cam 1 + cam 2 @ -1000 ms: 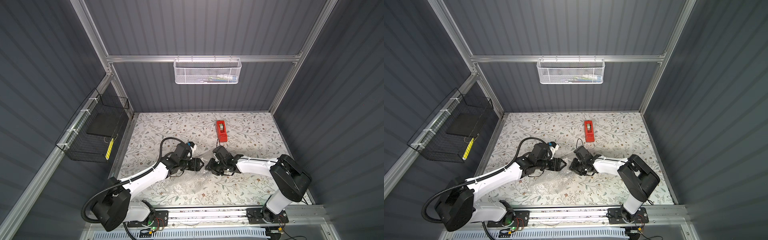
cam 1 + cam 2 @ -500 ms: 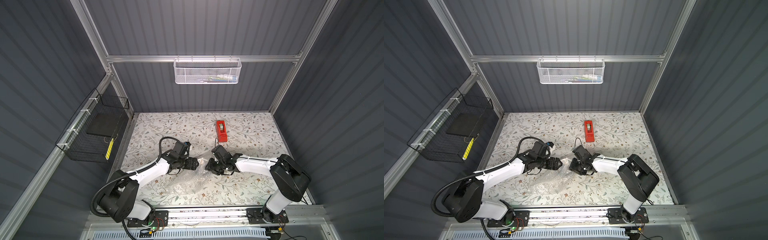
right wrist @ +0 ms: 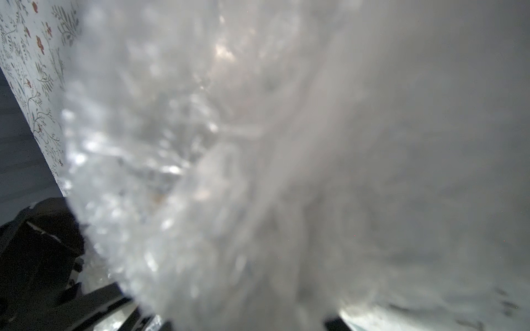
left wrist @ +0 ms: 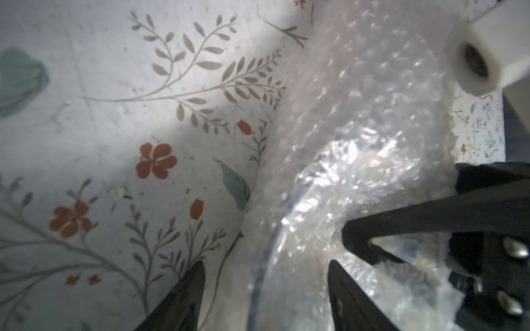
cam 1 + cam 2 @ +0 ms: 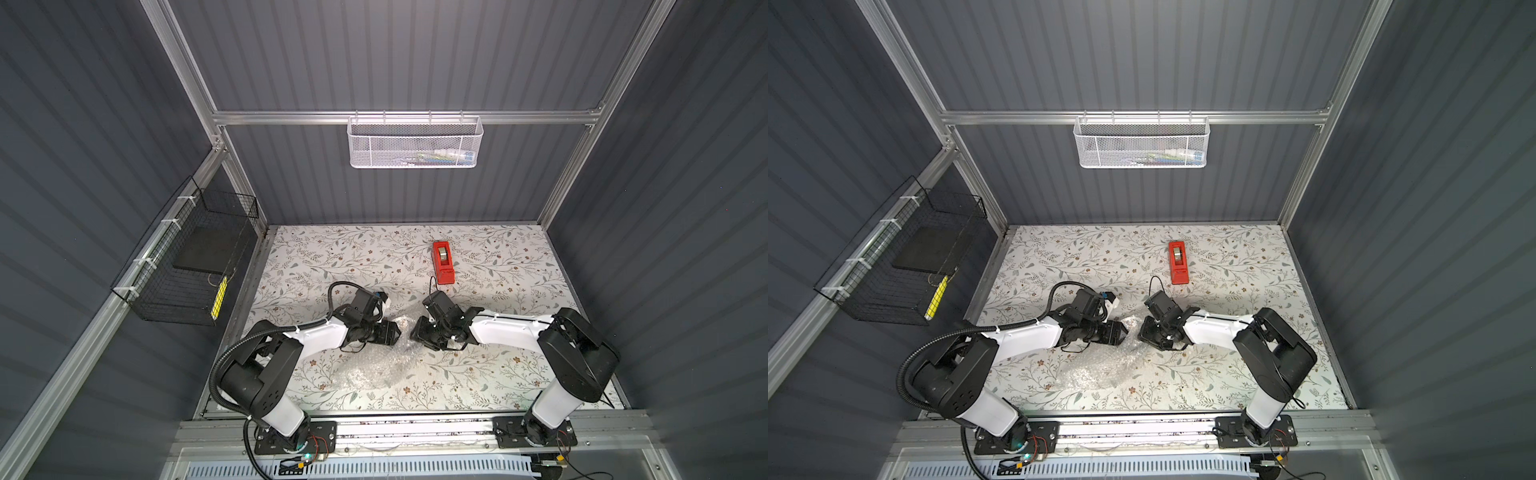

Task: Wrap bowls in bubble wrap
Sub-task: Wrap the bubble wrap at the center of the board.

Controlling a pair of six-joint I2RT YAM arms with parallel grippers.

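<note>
The bubble wrap (image 5: 374,370) (image 5: 1100,370) lies crumpled at the middle front of the table, and its far end is bunched up between the two grippers. My left gripper (image 5: 396,330) (image 5: 1124,330) is open, its jaws astride the bundle (image 4: 358,114). A curved blue line (image 4: 266,258), apparently the bowl's rim, shows through the wrap there. The rest of the bowl is hidden. My right gripper (image 5: 415,332) (image 5: 1143,330) faces the left one. Wrap (image 3: 229,143) fills its jaws and blocks its camera. One of its fingers (image 4: 401,220) presses on the bundle.
A red tape dispenser (image 5: 443,262) (image 5: 1178,263) stands behind the grippers. A white mesh basket (image 5: 415,143) hangs on the back wall and a black wire basket (image 5: 187,266) on the left wall. The floral table (image 5: 519,374) ends at the front rail.
My left arm has folded its elbow in and brought its gripper down against the bundle, jaws a little narrower. The wrap between the grippers looks much the same. The right gripper has barely moved.
</note>
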